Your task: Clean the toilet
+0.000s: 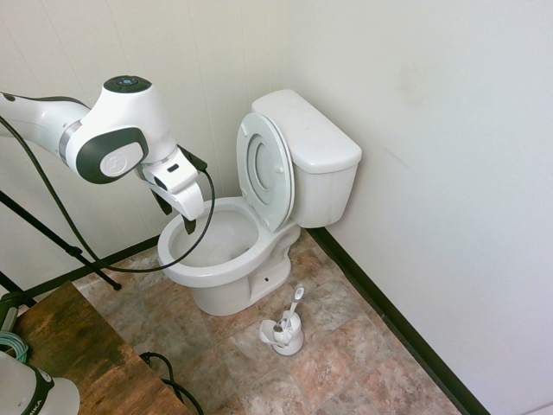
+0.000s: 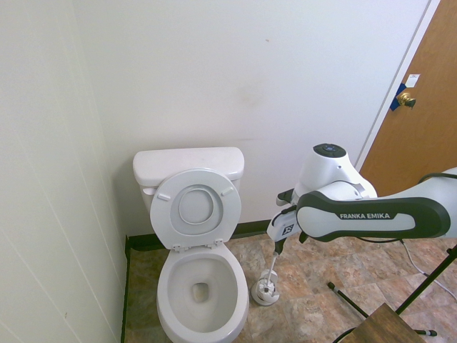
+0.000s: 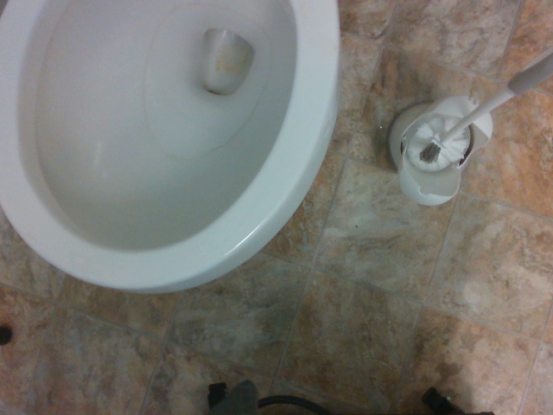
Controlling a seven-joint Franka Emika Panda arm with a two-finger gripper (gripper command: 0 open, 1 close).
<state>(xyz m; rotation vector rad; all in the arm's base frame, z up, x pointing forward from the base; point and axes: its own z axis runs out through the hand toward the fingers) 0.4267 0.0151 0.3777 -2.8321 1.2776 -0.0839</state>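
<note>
Wooden table corner (image 1: 73, 346) is sitting nearest the first exterior camera, at lower left, on mottled brown floor tiles (image 1: 346, 363). Beyond it the toilet (image 1: 226, 251) is standing in the far corner, tank against the back wall, seat and lid both leaning upright against the tank, bowl exposed. Bowl is looking pale and mostly clean in the wrist view, with a faint brownish tinge around the drain, though that may only be shadow. Brush holder (image 1: 285, 333) is resting on the tiles just beside the toilet's base, to its right from the front, with the toilet brush (image 1: 295, 302) standing in it, handle tilting. Gripper (image 1: 177, 214) is hovering above the near rim of the bowl, pointing down, jaws spread apart and holding nothing, touching nothing.
</note>
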